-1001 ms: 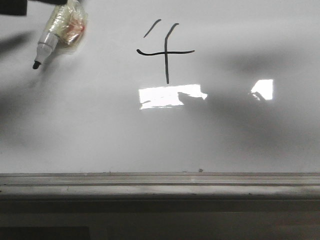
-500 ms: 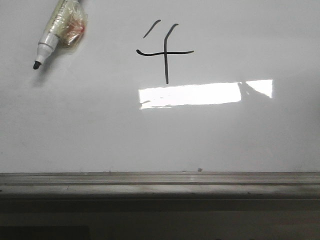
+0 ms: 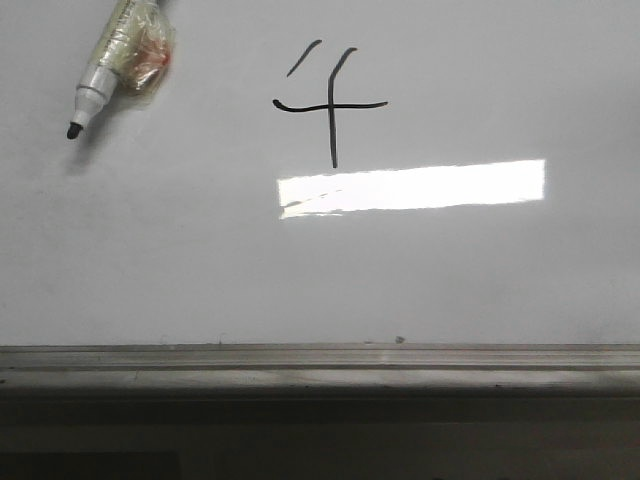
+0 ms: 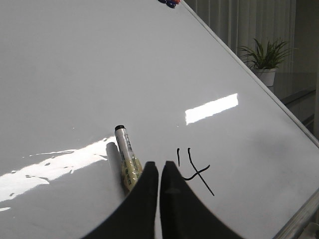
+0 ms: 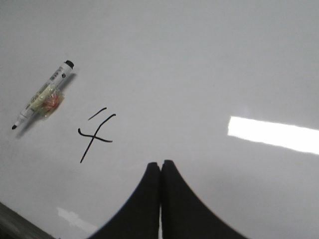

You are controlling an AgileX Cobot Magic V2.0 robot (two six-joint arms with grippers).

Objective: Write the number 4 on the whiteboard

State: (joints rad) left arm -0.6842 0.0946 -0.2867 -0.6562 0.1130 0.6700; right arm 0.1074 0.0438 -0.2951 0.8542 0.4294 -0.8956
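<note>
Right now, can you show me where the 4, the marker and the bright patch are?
4 (image 3: 333, 104): front view, where the bar crosses the long line.
marker (image 3: 108, 62): front view, middle of its barrel.
bright patch (image 3: 420, 187): front view, its middle, on the whiteboard (image 3: 500, 290).

Glossy board, metal ledge

The whiteboard (image 3: 480, 280) is smooth and glossy; its ledge (image 3: 320, 362) looks like dull grey brushed metal.

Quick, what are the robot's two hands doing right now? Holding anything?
Left gripper: closed, holding nothing; the marker lies on the whiteboard.
Right gripper: closed, holding nothing.
</note>
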